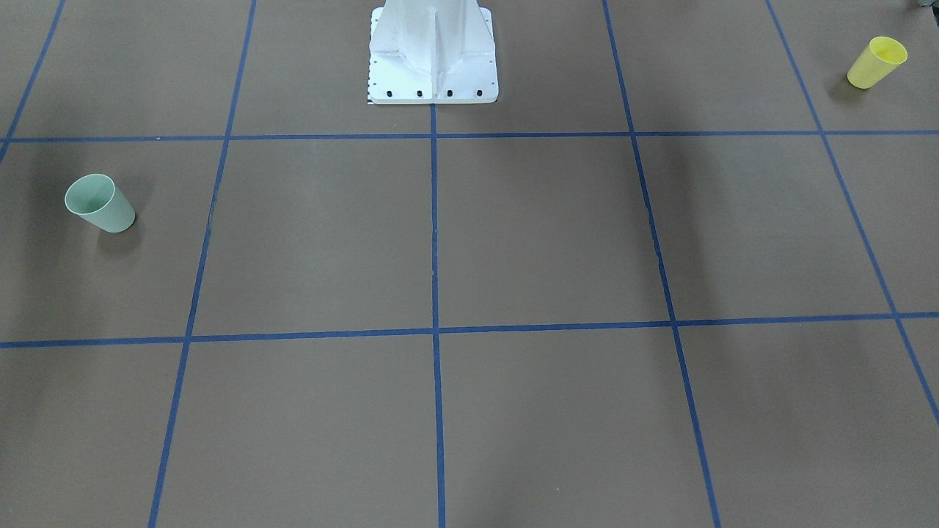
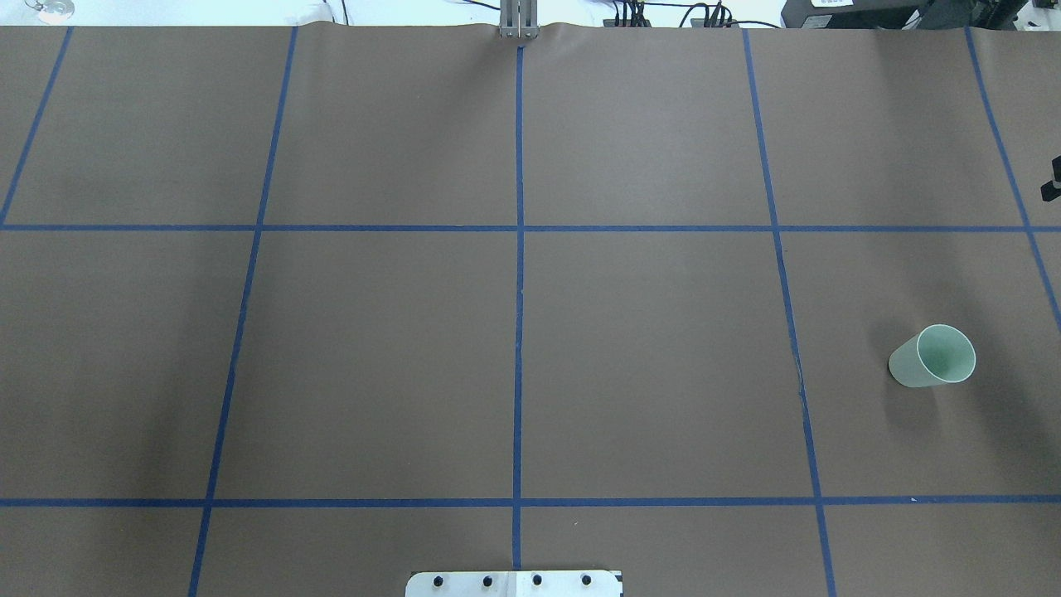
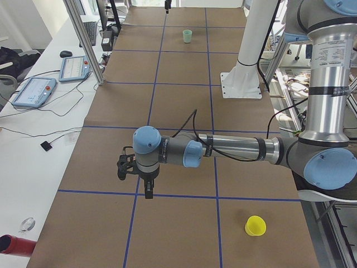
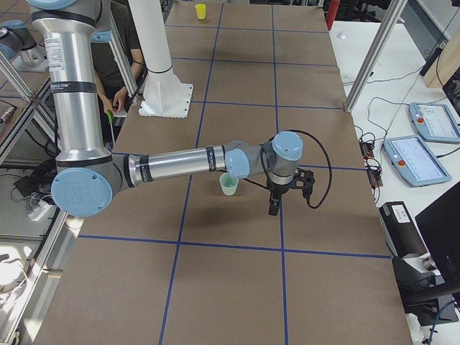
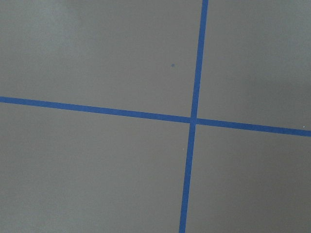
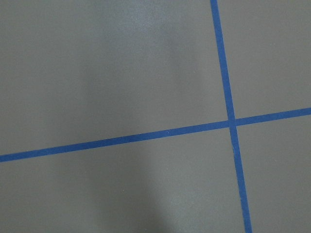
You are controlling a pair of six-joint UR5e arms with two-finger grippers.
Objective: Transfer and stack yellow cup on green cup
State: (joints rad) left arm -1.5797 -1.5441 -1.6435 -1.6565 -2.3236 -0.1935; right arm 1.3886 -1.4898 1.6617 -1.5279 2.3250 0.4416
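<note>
The yellow cup (image 1: pixel 877 62) stands upright on the brown table at the robot's left end, close to the robot's side; it also shows in the left view (image 3: pixel 255 225) and, far off, in the right view (image 4: pixel 200 11). The green cup (image 1: pixel 99 203) stands upright near the right end (image 2: pixel 932 356) (image 4: pixel 228 184) (image 3: pixel 187 36). My left gripper (image 3: pixel 148 192) hangs fingers-down over the table, well away from the yellow cup. My right gripper (image 4: pixel 273 207) hangs just beside the green cup, apart from it. I cannot tell whether either gripper is open or shut.
The white robot base (image 1: pixel 433 59) stands at mid table. Blue tape lines (image 2: pixel 519 332) mark a grid on the brown paper. Teach pendants (image 4: pixel 431 122) and cables lie on the white bench past the far edge. A person sits behind the base (image 4: pixel 118 43).
</note>
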